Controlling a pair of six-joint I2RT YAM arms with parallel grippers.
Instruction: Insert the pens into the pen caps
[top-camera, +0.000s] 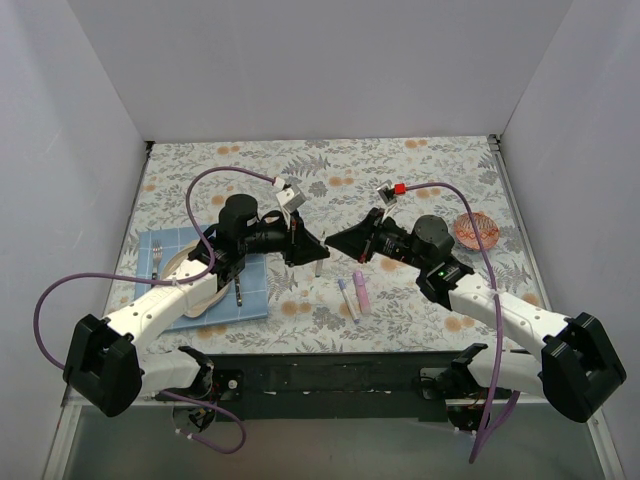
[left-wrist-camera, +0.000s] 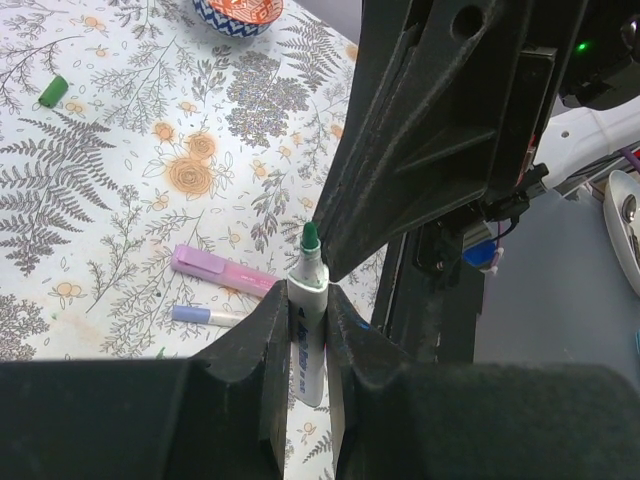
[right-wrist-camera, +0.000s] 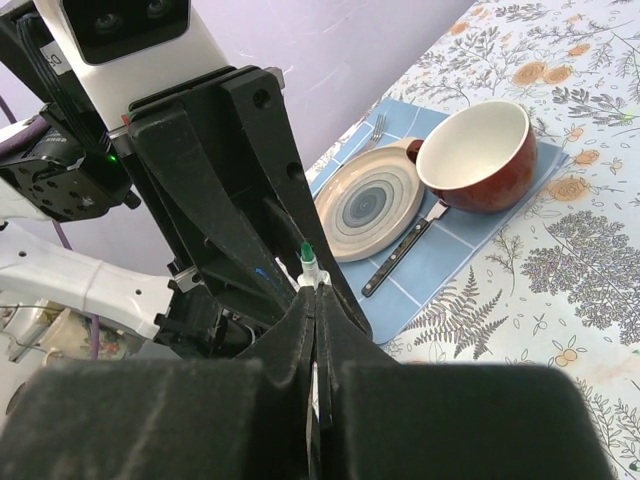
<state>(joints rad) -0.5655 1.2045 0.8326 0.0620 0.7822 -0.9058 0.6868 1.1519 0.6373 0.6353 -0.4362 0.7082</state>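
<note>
**Green-tipped pen pinched between two meeting pincers**

The left pincer (left-wrist-camera: 307, 300) is closed on the white barrel of a green-tipped pen (left-wrist-camera: 306, 345). It holds the pen off the worktop (top-camera: 400, 170) with the bare green tip pointing away from the wrist. The right pincer (right-wrist-camera: 315, 305) comes in from the opposite side, and its black fingers (right-wrist-camera: 345, 335) are pressed together, with only a thin slit between them. I cannot tell whether anything is gripped in that slit. Its tip sits just beside the pen's green tip, and its body fills much of the upper right of the left wrist view, blocking what lies behind it.

Below the two pincers, a thick pink pen (left-wrist-camera: 215, 269) and a slim white pen with a purple end (left-wrist-camera: 205, 316) lie side by side on the floral cloth. A green cap (left-wrist-camera: 52, 91) lies alone, well apart from them. Near it is a small orange bowl with a blue-patterned rim (left-wrist-camera: 238, 12).

On the left side, a blue mat (right-wrist-camera: 470, 240) carries a ringed plate (right-wrist-camera: 365, 205) and a red-brown cup (right-wrist-camera: 480, 160) that overlaps the plate's edge. A dark-handled knife (right-wrist-camera: 400, 255) lies beside the plate, and a fork (right-wrist-camera: 375, 128) lies at the mat's far edge.
</note>
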